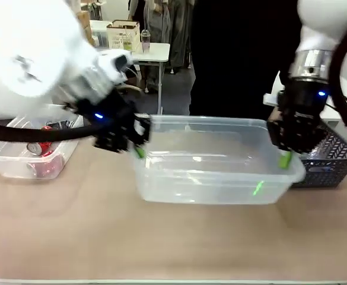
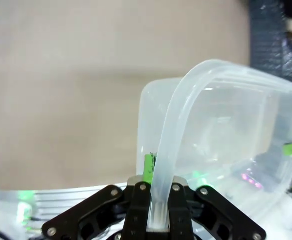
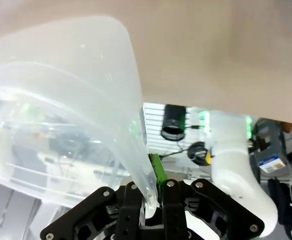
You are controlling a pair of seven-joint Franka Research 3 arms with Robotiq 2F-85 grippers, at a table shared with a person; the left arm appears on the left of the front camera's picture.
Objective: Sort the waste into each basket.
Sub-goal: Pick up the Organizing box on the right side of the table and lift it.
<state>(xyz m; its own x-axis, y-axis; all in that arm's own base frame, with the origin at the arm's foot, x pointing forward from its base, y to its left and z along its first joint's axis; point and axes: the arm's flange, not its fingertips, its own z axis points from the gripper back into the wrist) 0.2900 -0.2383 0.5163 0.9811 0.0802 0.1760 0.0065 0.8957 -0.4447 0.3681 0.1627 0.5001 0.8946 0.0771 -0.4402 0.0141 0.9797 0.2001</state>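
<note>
We see both white arms reaching in over a tan tabletop, holding one large clear tub by its two short ends. The left arm comes in low from the left with its wrist angled toward the middle. The left hand is clamped on the tub's left rim, and the left wrist view shows the rolled rim pinched between its fingers. The right arm hangs almost straight down, and the right hand is clamped on the tub's right rim. We cannot tell whether the tub is clear of the tabletop. A small clear basket stands at the far left, partly behind the left arm, with red cans inside. A dark grey lattice basket sits just beside the tub's right end
</note>
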